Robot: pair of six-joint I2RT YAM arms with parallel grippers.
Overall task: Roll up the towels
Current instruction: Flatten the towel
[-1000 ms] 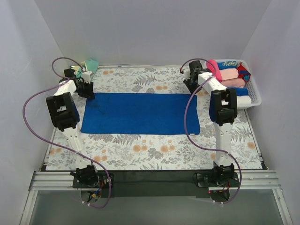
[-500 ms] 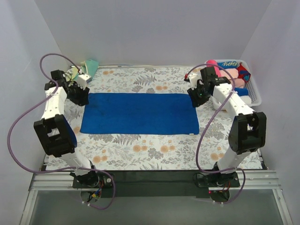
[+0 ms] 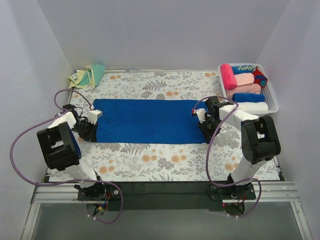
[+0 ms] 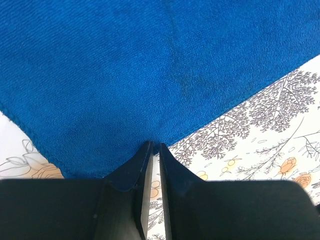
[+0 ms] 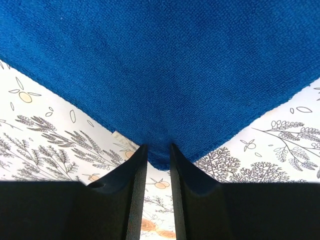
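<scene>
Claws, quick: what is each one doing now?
Left claw: closed on a corner of the blue towel.
Right claw: part open around another corner of it.

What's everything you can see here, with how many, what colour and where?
blue towel: one, royal blue, flat mid-table.
yellow towel: one, pale yellow and teal-green, bunched at the far left corner.
basket: one, white, far right corner.
rolled towels: several, pinks, blue and others, in the basket.
table cover: one, white floral print, under everything.
left gripper: one, black, shut on the blue towel's near left corner.
right gripper: one, black, part open around its near right corner.
</scene>
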